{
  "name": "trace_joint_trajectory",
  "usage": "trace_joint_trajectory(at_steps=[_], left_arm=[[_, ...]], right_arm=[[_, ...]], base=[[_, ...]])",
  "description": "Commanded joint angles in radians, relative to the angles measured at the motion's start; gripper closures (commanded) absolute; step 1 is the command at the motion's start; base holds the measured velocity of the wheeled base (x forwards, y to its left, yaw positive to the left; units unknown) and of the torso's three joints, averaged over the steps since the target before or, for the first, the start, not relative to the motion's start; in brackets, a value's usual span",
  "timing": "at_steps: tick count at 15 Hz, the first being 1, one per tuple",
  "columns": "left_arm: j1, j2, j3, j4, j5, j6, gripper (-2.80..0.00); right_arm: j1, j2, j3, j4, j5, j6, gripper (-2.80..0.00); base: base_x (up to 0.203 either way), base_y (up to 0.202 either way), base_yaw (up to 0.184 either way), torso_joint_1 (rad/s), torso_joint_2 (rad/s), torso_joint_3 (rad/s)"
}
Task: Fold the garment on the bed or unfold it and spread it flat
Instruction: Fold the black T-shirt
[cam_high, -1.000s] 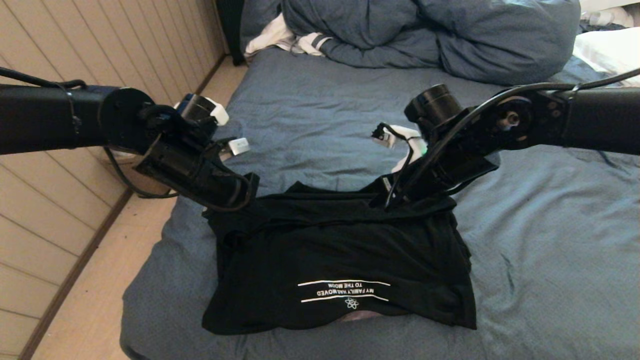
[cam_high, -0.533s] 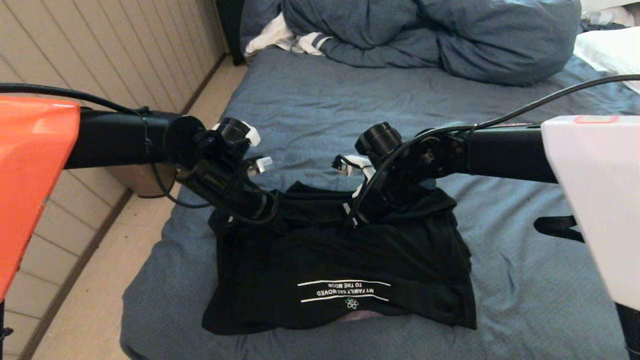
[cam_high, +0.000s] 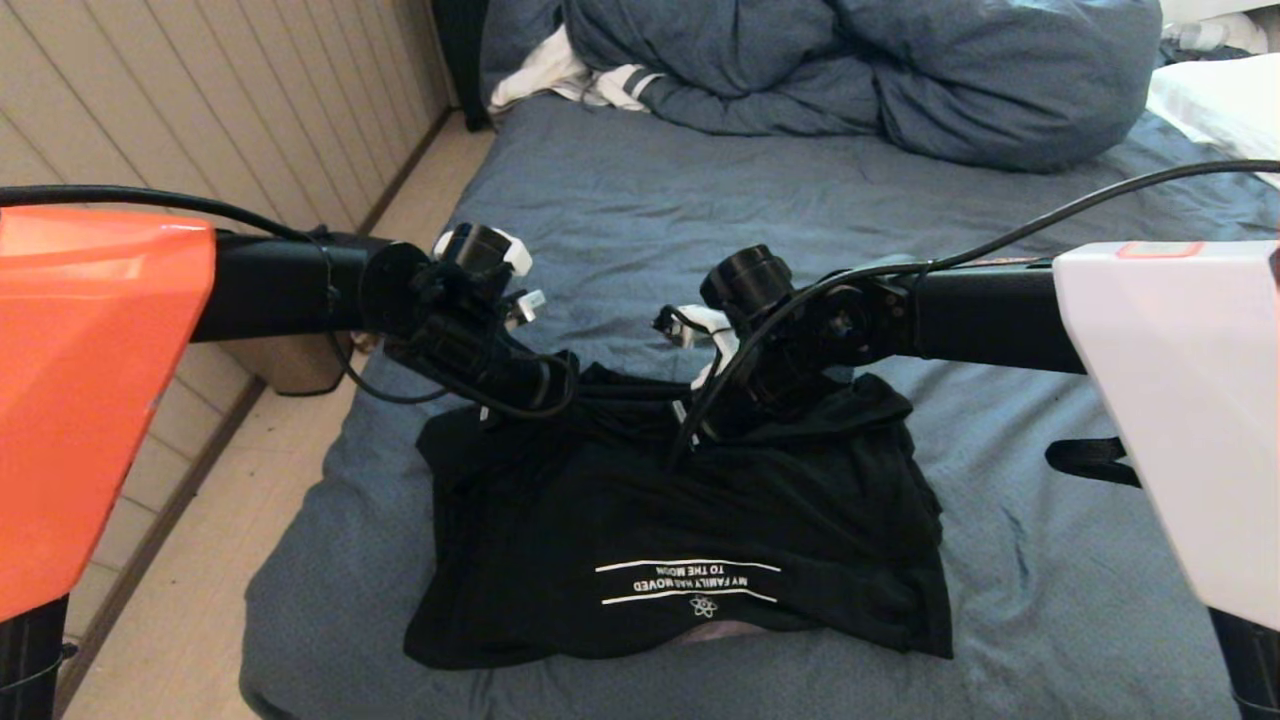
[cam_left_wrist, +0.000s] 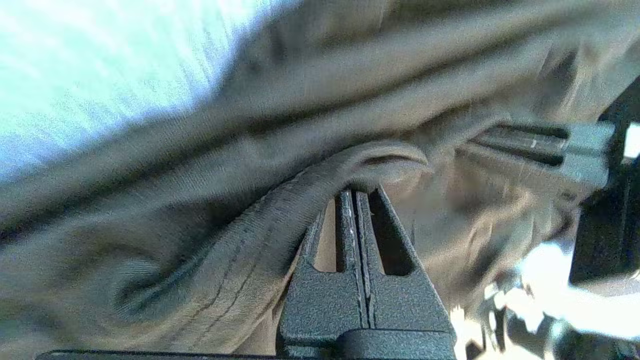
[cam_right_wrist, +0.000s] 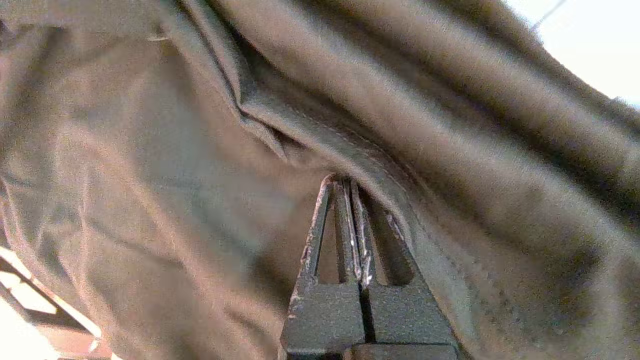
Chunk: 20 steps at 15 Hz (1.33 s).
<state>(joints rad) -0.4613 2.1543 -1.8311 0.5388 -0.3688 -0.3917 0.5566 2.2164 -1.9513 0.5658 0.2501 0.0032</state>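
Room: a pale panelled wall (cam_high: 250, 110) and a light floor (cam_high: 190, 590) run along the left side of the bed (cam_high: 1050, 520), which has a wrinkled slate-blue sheet.
Far end of the bed: a white cloth with striped cuff (cam_high: 590, 80) lies on the left, just beside a bulky blue duvet (cam_high: 900, 70); a white pillow (cam_high: 1215, 100) is at the right edge.
Garment: the black T-shirt (cam_high: 680, 530) lies bunched on the near part of the bed, with its far edge raised between the two arms.
Left gripper (cam_high: 545, 385): it is at the far left part of the shirt; the head view does not show the fingertips.
Left wrist view: the left gripper (cam_left_wrist: 357, 200) has its jaws pressed together on a stitched fold of the T-shirt (cam_left_wrist: 175, 210).
Right gripper (cam_high: 690, 440): it is at the far middle of the shirt, near the left one.
Right wrist view: the right gripper (cam_right_wrist: 345, 192) is clenched on a hemmed edge of the T-shirt (cam_right_wrist: 450, 165).
Writing: only the head view shows it, upside down, in white between two lines: "MY FAMILY HAS MOVED TO THE MOON" (cam_high: 690, 582), with a small atom sign under it.
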Motion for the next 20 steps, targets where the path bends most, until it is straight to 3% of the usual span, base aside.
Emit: trace_joint_trajectory(at_steps=[1, 5, 8, 12, 16, 20], left_arm=[[0.010, -0.011, 0.002, -0.032, 0.023, -0.011, 0.00], [0.045, -0.022, -0.009, -0.182, 0.113, -0.102, 0.00], [0.056, -0.023, -0.059, -0.206, 0.135, -0.127, 0.00], [0.068, -0.085, -0.049, -0.204, 0.140, -0.142, 0.00], [0.069, -0.232, 0.093, -0.142, 0.134, -0.135, 0.00], [0.066, -0.355, 0.243, -0.149, 0.127, -0.132, 0.00]], right_arm=[[0.000, 0.009, 0.002, -0.030, -0.002, -0.001, 0.00], [-0.004, 0.016, 0.003, -0.172, -0.079, 0.028, 0.00], [-0.004, 0.022, 0.003, -0.277, -0.114, 0.083, 0.00], [-0.015, 0.029, 0.000, -0.344, -0.194, 0.087, 0.00], [-0.025, 0.034, -0.001, -0.491, -0.292, 0.132, 0.00], [-0.020, 0.002, 0.004, -0.507, -0.309, 0.146, 0.00]], base=[[0.000, 0.000, 0.000, 0.000, 0.00, 0.000], [0.000, 0.000, 0.000, 0.000, 0.00, 0.000], [0.000, 0.000, 0.000, 0.000, 0.00, 0.000], [0.000, 0.000, 0.000, 0.000, 0.00, 0.000], [0.000, 0.000, 0.000, 0.000, 0.00, 0.000], [0.000, 0.000, 0.000, 0.000, 0.00, 0.000]])
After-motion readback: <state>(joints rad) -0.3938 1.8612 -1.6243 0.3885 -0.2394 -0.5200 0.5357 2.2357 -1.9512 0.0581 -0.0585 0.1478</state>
